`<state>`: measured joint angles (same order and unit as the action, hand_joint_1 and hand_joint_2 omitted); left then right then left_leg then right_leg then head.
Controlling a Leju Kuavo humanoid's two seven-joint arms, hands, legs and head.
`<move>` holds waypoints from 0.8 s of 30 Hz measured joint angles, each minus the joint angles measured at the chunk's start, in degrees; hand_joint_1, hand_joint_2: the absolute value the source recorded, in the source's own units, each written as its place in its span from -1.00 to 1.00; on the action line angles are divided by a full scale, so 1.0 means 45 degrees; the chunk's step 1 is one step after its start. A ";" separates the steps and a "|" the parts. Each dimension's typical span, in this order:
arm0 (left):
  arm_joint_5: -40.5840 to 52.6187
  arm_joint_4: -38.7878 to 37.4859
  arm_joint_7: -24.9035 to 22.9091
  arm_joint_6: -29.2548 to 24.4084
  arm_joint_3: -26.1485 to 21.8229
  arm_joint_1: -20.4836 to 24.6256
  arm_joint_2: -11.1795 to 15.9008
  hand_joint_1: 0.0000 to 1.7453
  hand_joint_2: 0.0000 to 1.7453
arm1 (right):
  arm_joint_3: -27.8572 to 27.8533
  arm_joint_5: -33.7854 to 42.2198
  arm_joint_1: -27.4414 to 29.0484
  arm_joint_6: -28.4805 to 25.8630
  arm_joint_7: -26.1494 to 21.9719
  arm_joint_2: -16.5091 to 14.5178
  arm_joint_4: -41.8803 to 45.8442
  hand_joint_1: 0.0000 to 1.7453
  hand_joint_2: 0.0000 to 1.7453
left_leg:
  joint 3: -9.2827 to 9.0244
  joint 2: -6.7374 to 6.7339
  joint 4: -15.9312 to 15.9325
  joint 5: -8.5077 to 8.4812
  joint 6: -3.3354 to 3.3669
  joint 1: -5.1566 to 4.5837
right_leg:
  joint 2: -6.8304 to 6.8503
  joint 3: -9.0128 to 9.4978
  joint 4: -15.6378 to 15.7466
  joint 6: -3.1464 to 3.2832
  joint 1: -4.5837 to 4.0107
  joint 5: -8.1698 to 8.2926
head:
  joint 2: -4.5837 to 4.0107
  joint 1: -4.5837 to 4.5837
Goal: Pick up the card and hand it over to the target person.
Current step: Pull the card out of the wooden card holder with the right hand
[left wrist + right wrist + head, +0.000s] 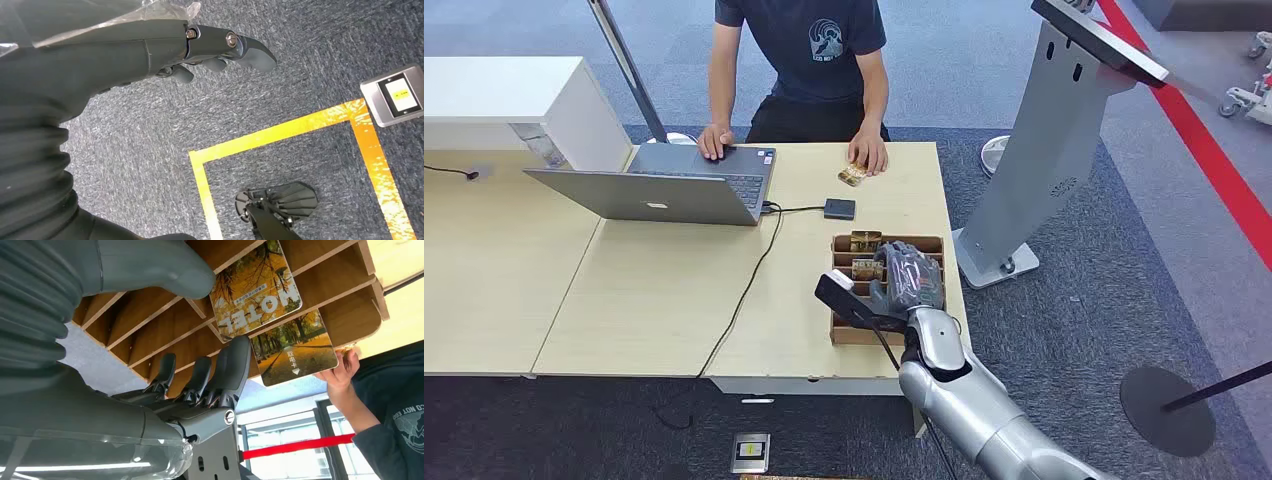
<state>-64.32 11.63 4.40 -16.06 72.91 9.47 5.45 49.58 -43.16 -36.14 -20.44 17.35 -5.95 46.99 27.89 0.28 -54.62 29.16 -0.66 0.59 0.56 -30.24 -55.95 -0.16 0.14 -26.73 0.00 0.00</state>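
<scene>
Clearly the right hand [909, 283] hides much of the wooden card rack [924, 244]; its fingers [231, 371] spread apart, empty, beside the upright hotel card [255, 287] slotted there.

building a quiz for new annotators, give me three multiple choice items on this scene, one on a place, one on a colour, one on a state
1. Where is the right hand?
A. on the laptop
B. over the wooden card rack
C. on the floor

2. What colour is the laptop?
A. silver-grey
B. red
C. green

3. What does the left hand hold?
A. a card
B. a cable
C. nothing

Answers:
1 B, the head view shows it at the wooden card rack, fingers near the hotel cards.
2 A, its lid is silver-grey.
3 C, it hangs over the carpet with nothing in its fingers.
</scene>
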 joint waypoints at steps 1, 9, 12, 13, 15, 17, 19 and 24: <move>0.0000 0.0000 0.0000 0.0000 0.0000 0.0000 0.0000 -1.00 1.00 | 0.0000 0.0000 0.0000 0.0000 0.0000 0.0000 0.0000 -0.09 1.00 | 0.0002 0.0000 0.0001 -0.0001 0.0000 0.0000 | 0.0000 -0.0002 0.0001 0.0000 0.0000 0.0001 | 0.0000 0.0000; -0.0025 0.0007 0.0004 -0.0042 -0.0026 -0.0014 -0.0056 -1.00 1.00 | -0.0016 0.0015 0.0004 0.0023 -0.0072 0.0013 -0.0116 -0.08 1.00 | 0.0013 -0.0003 0.0005 -0.0010 0.0001 0.0000 | -0.0004 -0.0013 0.0007 -0.0001 0.0000 0.0012 | 0.0000 0.0000; -0.0040 0.0006 -0.0015 -0.0060 -0.0039 -0.0005 -0.0079 -1.00 1.00 | -0.0051 0.0050 -0.0003 0.0018 -0.0165 0.0002 -0.0188 -0.09 1.00 | 0.0006 -0.0001 0.0004 -0.0006 0.0001 0.0000 | -0.0001 -0.0006 0.0005 -0.0001 0.0000 0.0006 | 0.0000 0.0000; -0.0047 0.0006 -0.0024 -0.0068 -0.0046 -0.0002 -0.0089 -1.00 1.00 | -0.0088 0.0083 -0.0012 -0.0004 -0.0240 -0.0021 -0.0234 -0.10 1.00 | 0.0003 0.0001 0.0003 -0.0003 0.0000 0.0000 | 0.0000 -0.0002 0.0004 0.0000 0.0000 0.0004 | 0.0000 0.0000; -0.0055 0.0004 -0.0034 -0.0074 -0.0052 -0.0004 -0.0098 -1.00 1.00 | -0.0155 0.0138 -0.0042 -0.0062 -0.0356 -0.0071 -0.0282 -0.11 1.00 | 0.0000 0.0002 0.0002 -0.0001 0.0000 0.0001 | 0.0002 0.0001 0.0003 0.0000 0.0000 0.0001 | 0.0000 0.0000; -0.0058 0.0003 -0.0036 -0.0077 -0.0053 -0.0007 -0.0103 -1.00 1.00 | -0.0177 0.0153 -0.0064 -0.0088 -0.0382 -0.0092 -0.0274 -0.12 1.00 | 0.0003 0.0002 0.0004 -0.0004 0.0000 0.0001 | 0.0002 -0.0002 0.0005 0.0000 -0.0001 0.0004 | 0.0000 0.0000; -0.0058 0.0002 -0.0037 -0.0079 -0.0054 -0.0007 -0.0105 -1.00 1.00 | -0.0178 0.0152 -0.0075 -0.0088 -0.0383 -0.0095 -0.0266 -0.13 1.00 | 0.0006 0.0001 0.0005 -0.0007 0.0001 0.0001 | 0.0001 -0.0005 0.0007 -0.0001 -0.0001 0.0007 | 0.0000 0.0000; -0.0055 -0.0005 -0.0035 -0.0055 -0.0042 -0.0013 -0.0096 -1.00 1.00 | -0.0273 0.0313 -0.0240 -0.0115 -0.0392 -0.0066 0.0219 -0.13 1.00 | 0.0013 0.0000 0.0009 -0.0012 0.0002 0.0001 | -0.0002 -0.0012 0.0011 -0.0001 -0.0001 0.0014 | 0.0000 0.0000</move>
<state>-64.56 11.61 4.24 -16.31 72.73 9.41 5.02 48.35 -41.75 -37.23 -20.96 15.58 -6.24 47.97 27.95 0.28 -54.58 29.10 -0.65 0.60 0.56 -30.29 -55.90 -0.17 0.14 -26.67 0.00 0.00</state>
